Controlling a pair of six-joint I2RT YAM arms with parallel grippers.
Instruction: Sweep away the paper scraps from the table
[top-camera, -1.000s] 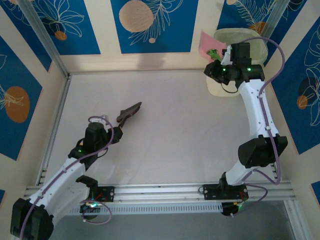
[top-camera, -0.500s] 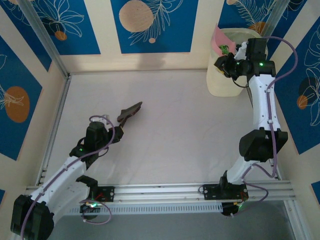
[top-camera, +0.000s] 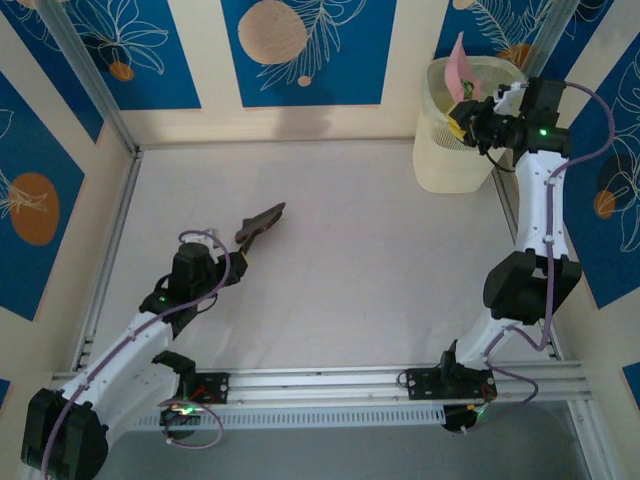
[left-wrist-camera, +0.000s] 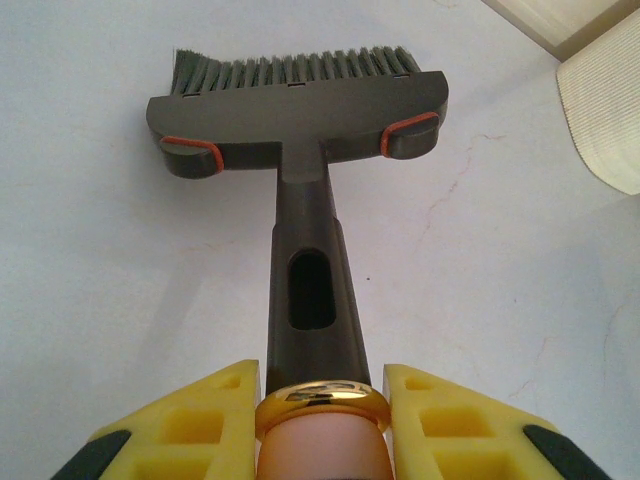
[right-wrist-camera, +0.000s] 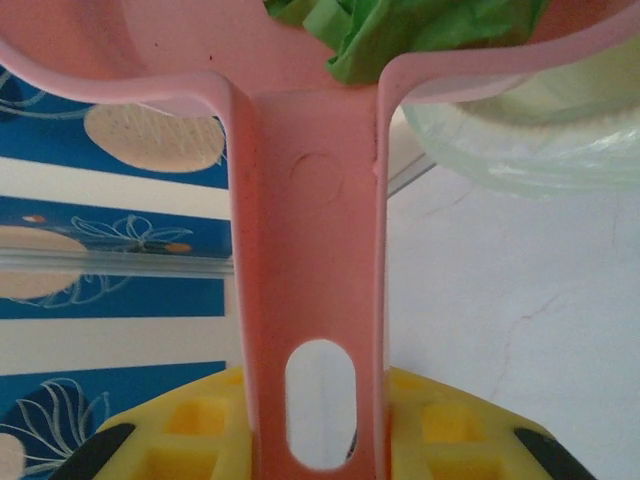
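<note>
My right gripper (top-camera: 470, 115) (right-wrist-camera: 315, 425) is shut on the handle of the pink dustpan (top-camera: 458, 62) (right-wrist-camera: 310, 200). It holds the pan tilted steeply over the pale waste bin (top-camera: 450, 160). Green paper scraps (right-wrist-camera: 420, 30) (top-camera: 467, 92) lie in the pan just above the handle. My left gripper (top-camera: 232, 265) (left-wrist-camera: 320, 410) is shut on the dark brush (top-camera: 260, 222) (left-wrist-camera: 300, 110), low over the left half of the table (top-camera: 340, 260). The bristles point away from me, just above the surface.
The waste bin stands in the back right corner against the wall; its rim (right-wrist-camera: 540, 140) shows below the pan. Aluminium rails (top-camera: 110, 240) and cream walls with blue panels close the table in. The bin's ribbed side (left-wrist-camera: 610, 120) appears at the left wrist view's right edge.
The right arm has swung the dustpan up and to the right over the bin and tipped it nearly upright. The left arm and brush have stayed still.
</note>
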